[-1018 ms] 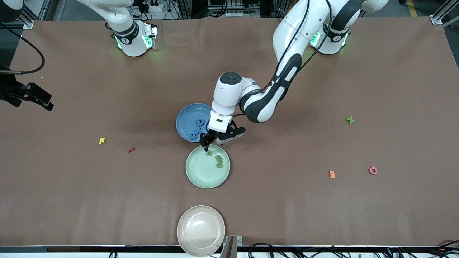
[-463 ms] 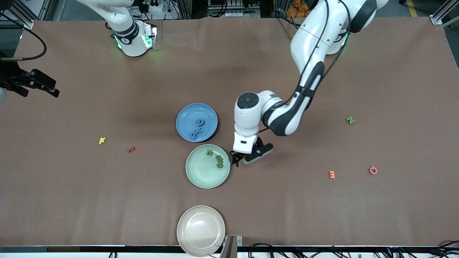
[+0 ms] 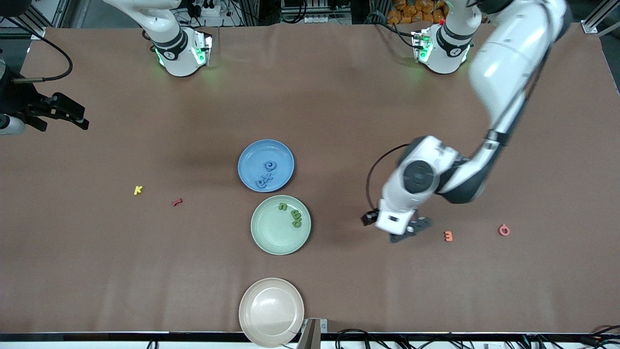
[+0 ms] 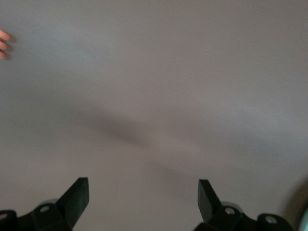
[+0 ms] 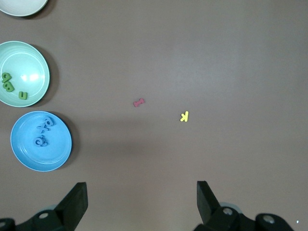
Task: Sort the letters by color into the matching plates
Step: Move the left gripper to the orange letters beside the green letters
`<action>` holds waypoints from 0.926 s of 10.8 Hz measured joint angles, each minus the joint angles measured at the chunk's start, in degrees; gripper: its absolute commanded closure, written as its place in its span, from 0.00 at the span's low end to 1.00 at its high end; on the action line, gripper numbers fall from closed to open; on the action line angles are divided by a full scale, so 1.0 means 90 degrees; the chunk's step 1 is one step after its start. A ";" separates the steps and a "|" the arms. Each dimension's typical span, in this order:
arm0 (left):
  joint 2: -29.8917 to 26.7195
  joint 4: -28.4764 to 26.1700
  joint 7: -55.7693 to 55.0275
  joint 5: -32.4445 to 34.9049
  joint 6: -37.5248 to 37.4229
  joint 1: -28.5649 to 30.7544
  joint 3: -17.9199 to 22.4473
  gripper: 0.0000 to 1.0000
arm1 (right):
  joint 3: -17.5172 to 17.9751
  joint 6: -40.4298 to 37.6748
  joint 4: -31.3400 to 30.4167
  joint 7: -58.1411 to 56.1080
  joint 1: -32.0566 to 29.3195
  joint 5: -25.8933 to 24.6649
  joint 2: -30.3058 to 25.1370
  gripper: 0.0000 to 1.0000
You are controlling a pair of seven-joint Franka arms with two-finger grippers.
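The blue plate (image 3: 261, 152) holds several blue letters (image 3: 266, 175). The mint green plate (image 3: 273, 235), nearer the front camera, holds three green letters (image 3: 296, 218). A green letter (image 3: 473, 163) lies alone toward the left arm's end. My left gripper (image 3: 406, 234) is open and empty over bare table beside the orange letter (image 3: 448, 236). The orange letter shows at the edge of the left wrist view (image 4: 5, 43), apart from the gripper (image 4: 143, 197). My right gripper (image 3: 77, 120) waits, open and empty (image 5: 142, 199), at the right arm's end.
A pink letter (image 3: 504, 230) lies beside the orange one. A yellow letter (image 3: 138, 190) and a red letter (image 3: 177, 201) lie toward the right arm's end. A beige plate (image 3: 271, 311) sits at the table edge nearest the front camera.
My left gripper swung away from the green plate toward the left arm's end, to beside the orange letter. The right gripper shifted slightly.
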 measured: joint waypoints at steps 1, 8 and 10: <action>-0.0019 -0.0020 0.0479 -0.0002 -0.0337 0.0705 -0.0458 0.00 | 0.0000 -0.0050 -0.0002 -0.0056 0.0002 0.0000 0.0000 0.00; -0.0079 -0.0151 0.1222 -0.0004 -0.1298 0.2040 -0.1158 0.00 | -0.0022 -0.0085 0.0062 -0.0087 -0.0001 0.0000 -0.0016 0.00; -0.0145 -0.0150 0.1734 -0.0004 -0.1551 0.2435 -0.1179 0.00 | -0.0022 -0.0084 0.0063 -0.0088 -0.0001 0.0000 -0.0016 0.00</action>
